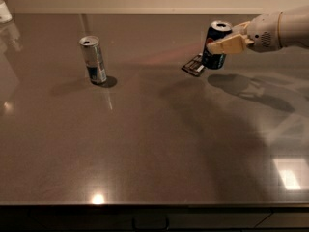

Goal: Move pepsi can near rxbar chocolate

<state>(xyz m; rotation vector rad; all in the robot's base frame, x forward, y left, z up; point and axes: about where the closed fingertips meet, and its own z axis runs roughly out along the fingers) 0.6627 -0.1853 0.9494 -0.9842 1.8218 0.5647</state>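
The robot's beige two-finger hand (219, 41) reaches in from the far right and is clamped on the short, dark blue pepsi can (215, 59). The can is just right of the small, flat, dark-wrapped rxbar chocolate (193, 65) on the glossy brown worktop (159, 144). A taller, slim silver-and-blue can (93, 59) stands well apart (upright, far left).

From my remote seat: the gripper (227, 41), clasping the pepsi can (215, 61) at far right, has the rxbar chocolate (194, 65) just left of and below its jaws. A slim silver can (93, 59) stands well left; bare table (154, 144) lies between.
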